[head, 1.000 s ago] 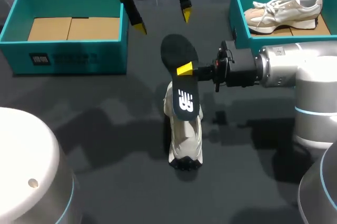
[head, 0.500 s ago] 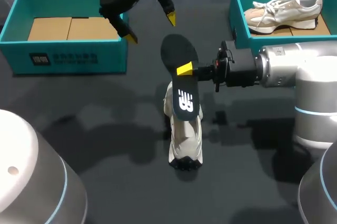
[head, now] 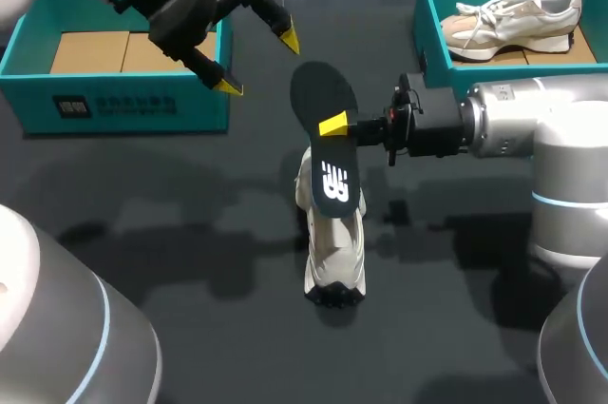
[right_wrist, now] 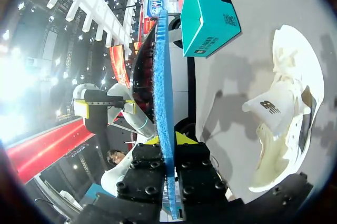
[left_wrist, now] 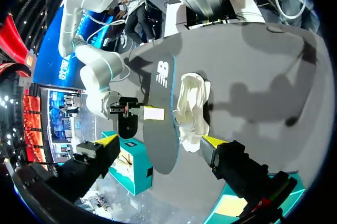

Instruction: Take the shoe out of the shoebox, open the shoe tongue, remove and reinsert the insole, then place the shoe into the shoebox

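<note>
Right gripper comes in from the table's right edge, fingers closed flat on the dark insole, pinching it by one long edge; right wrist view shows the insole edge-on, blue underside, clamped between both fingers of that gripper; grip looks solid.
Insole sits over the table's middle, above the far end of the cream shoe; shoe lies on the table, lengthwise toward the near edge, outside both boxes; in the right wrist view the shoe is off to the side of the insole, not touching it.
Left gripper hangs by the near right corner of the left shoebox, jaws spread wide, holding nothing; its wrist view looks down on insole and shoe between its open fingers, well below.
Left shoebox at the far left corner, cardboard inside; right shoebox at the far right corner with a second shoe in it.
</note>
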You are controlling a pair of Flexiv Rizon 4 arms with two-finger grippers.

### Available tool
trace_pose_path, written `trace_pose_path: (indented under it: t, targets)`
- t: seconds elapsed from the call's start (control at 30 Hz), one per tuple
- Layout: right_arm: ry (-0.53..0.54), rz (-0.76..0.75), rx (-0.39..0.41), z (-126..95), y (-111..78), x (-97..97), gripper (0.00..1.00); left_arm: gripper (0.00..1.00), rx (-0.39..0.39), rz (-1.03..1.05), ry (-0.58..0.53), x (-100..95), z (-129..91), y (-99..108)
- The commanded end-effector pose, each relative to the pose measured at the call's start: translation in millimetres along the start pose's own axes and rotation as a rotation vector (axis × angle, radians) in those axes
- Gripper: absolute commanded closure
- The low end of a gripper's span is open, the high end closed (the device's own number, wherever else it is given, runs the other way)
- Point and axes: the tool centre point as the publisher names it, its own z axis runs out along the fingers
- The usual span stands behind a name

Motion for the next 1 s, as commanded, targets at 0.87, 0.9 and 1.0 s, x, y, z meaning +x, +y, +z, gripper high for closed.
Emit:
trace_pose_path:
  t: [0.87,0.9,1.0]
  targets:
    - [-0.002,0.001,-0.002,1,-1.0,0.1,1.00,0.00,-0.037,0.066,-0.395,44.8,22,0]
    - [-0.002,0.001,-0.002,1,-1.0,0.1,1.00,0.00,-0.047,0.049,-0.408,45.8,25,0]
    - [-0.002,0.001,-0.002,1,-1.0,0.1,1.00,0.00,-0.060,0.019,-0.439,47.4,34,2]
